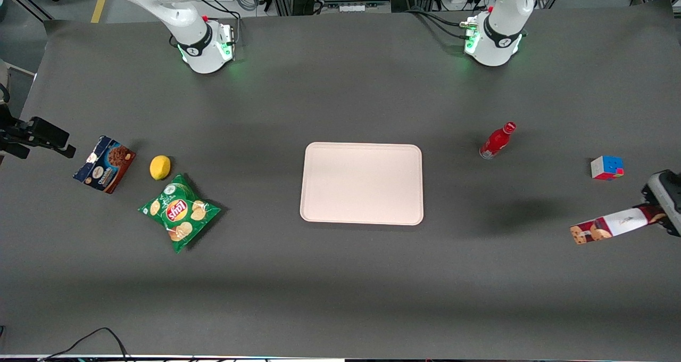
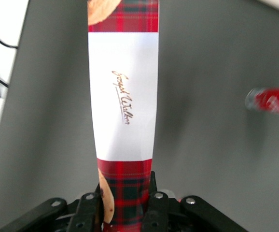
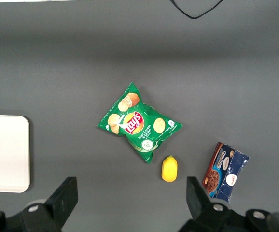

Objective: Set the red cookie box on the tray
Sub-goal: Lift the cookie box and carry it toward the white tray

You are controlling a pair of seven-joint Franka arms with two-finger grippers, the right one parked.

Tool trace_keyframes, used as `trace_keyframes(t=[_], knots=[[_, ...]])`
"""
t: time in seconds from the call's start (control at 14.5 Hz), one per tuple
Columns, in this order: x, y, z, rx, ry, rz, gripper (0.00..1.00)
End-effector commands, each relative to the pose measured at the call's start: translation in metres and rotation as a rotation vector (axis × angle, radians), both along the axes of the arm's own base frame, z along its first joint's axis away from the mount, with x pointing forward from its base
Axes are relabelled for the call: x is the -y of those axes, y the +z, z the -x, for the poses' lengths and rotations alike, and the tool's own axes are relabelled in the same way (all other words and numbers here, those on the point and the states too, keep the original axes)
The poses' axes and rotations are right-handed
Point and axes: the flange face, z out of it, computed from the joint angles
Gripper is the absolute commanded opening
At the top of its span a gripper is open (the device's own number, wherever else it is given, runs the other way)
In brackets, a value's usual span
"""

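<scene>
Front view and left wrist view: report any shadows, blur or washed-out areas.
Front view: the red cookie box, clamped in the gripper, casts a soft dark shadow on the table nearer the tray, so it seems lifted. Left wrist view: the box's white label looks washed out, and the red bottle is blurred.

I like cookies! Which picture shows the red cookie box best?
The left wrist view: the red cookie box fills it, held by the gripper. The front view shows it small at the table's edge; the right wrist view misses it.
</scene>
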Motion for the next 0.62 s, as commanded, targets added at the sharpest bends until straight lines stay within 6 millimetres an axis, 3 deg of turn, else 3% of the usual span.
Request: trace_keyframes(t=[0.0,0.55], knots=[[0.069,0.015,0.011,-0.098,0.261,0.016,0.0],[0.277,0.026,0.044,-0.163,0.968,-0.036,0.0]])
